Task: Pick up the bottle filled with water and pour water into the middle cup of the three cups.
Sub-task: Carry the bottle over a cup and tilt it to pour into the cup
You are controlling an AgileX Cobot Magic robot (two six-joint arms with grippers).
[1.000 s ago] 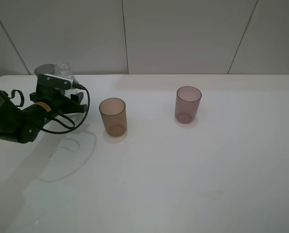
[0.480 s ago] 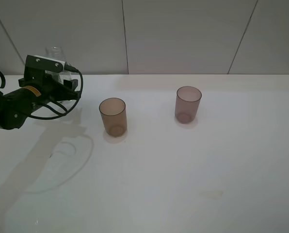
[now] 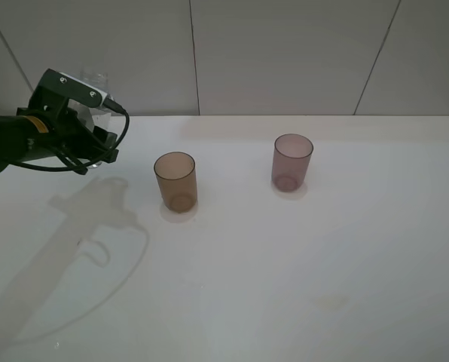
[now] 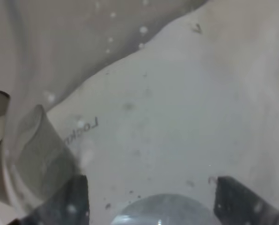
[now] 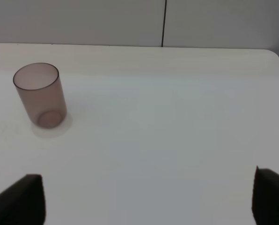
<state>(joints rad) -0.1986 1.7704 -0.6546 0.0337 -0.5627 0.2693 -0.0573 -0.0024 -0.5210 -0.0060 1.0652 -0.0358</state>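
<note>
Left hand [image 3: 100, 145] aloft, tight around the bottle [image 3: 98, 81], well left of the middle cup [image 3: 175, 181]

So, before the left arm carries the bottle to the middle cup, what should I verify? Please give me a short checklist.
1. Left gripper shut on the bottle: ok; the bottle fills the space between the fingers in the left wrist view.
2. Bottle clear of the table, neck upward: ok.
3. Water level in the bottle: cannot tell.
4. Middle cup upright with its mouth open: ok.
5. Way from the bottle to the middle cup free: ok; the mauve cup stands farther to the right.
6. Right gripper open and absent from the exterior high view: ok.
</note>
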